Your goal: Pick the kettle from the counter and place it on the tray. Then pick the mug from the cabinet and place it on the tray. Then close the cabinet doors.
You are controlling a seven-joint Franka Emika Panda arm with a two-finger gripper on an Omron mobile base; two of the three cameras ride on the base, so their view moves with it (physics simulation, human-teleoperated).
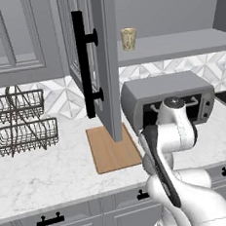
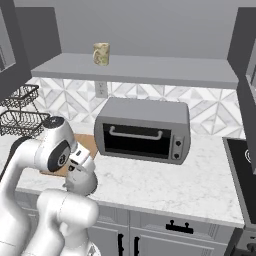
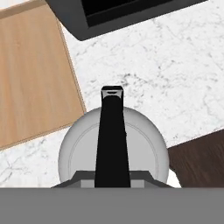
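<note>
In the left base view the flat light-brown wooden tray [image 1: 114, 151] lies bare on the white marble-look counter [image 1: 52, 174], under the edge of the tall grey cabinet door [image 1: 105, 62] that stands swung open, and the small pale yellowish mug [image 1: 129, 38] stands on the grey cabinet shelf [image 1: 177, 45] above the large grey toaster oven [image 1: 168, 102]; two dark wire baskets [image 1: 20, 121] sit well to the left. In the right base view the mug [image 2: 101, 53] stands alone on the shelf. In the hand view the rounded silver-grey kettle [image 3: 76, 148] is directly below the camera, just beside the tray's corner, its black handle running up the middle; whether the gripper is pinching it cannot be told
</note>
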